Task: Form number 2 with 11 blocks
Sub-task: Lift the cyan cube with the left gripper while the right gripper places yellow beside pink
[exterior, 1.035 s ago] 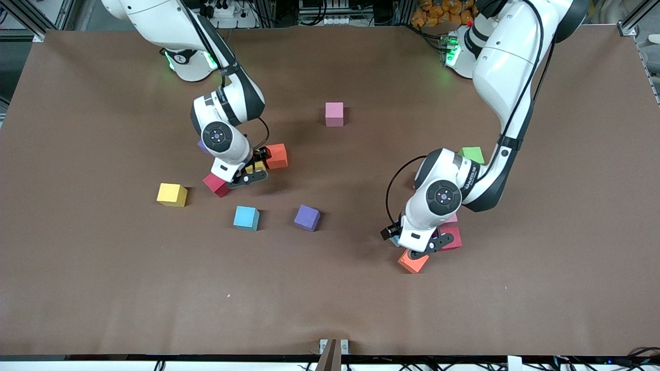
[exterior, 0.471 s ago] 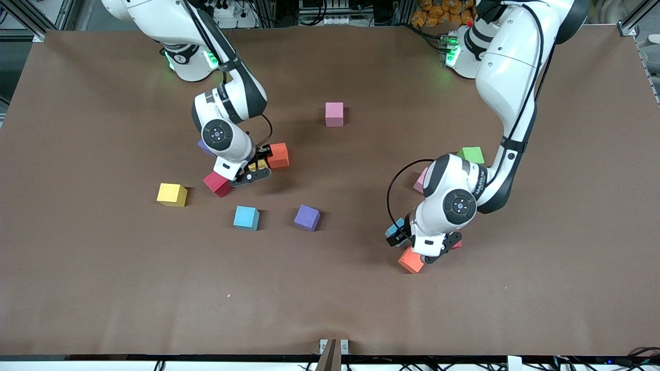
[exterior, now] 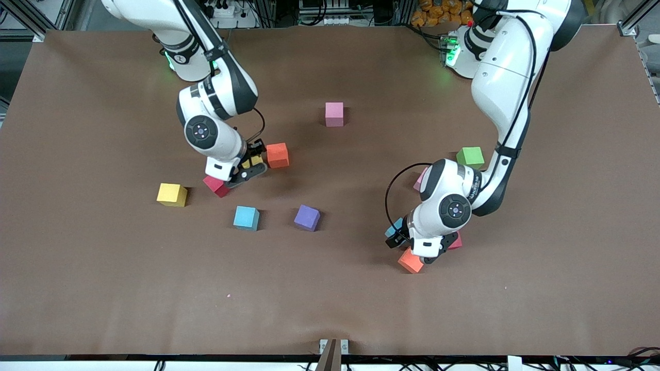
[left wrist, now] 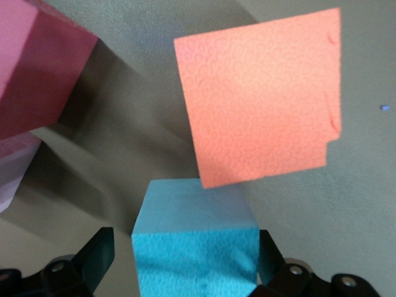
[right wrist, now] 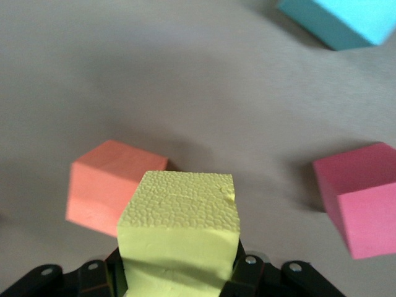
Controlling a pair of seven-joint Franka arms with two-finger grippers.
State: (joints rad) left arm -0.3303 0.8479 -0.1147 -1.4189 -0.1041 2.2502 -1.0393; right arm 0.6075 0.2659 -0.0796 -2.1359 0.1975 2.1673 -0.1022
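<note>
front: right gripper (exterior: 251, 166) pinches yellow block (exterior: 253, 162), orange block (exterior: 277, 155) at its 2 o'clock.
left wrist: left gripper (left wrist: 185, 272) fingers spread around light blue block (left wrist: 195, 244), not clamped.
right wrist: yellow block between shut fingers.

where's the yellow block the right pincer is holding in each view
Front view: the yellow block peeks out under the right pincer, between the orange block and the red block.
Right wrist view: it fills the lower middle, clamped in the pincer.
Left wrist view: not in it.
Shared landmark: that orange block beside it, which shows in the front and right wrist views.
</note>
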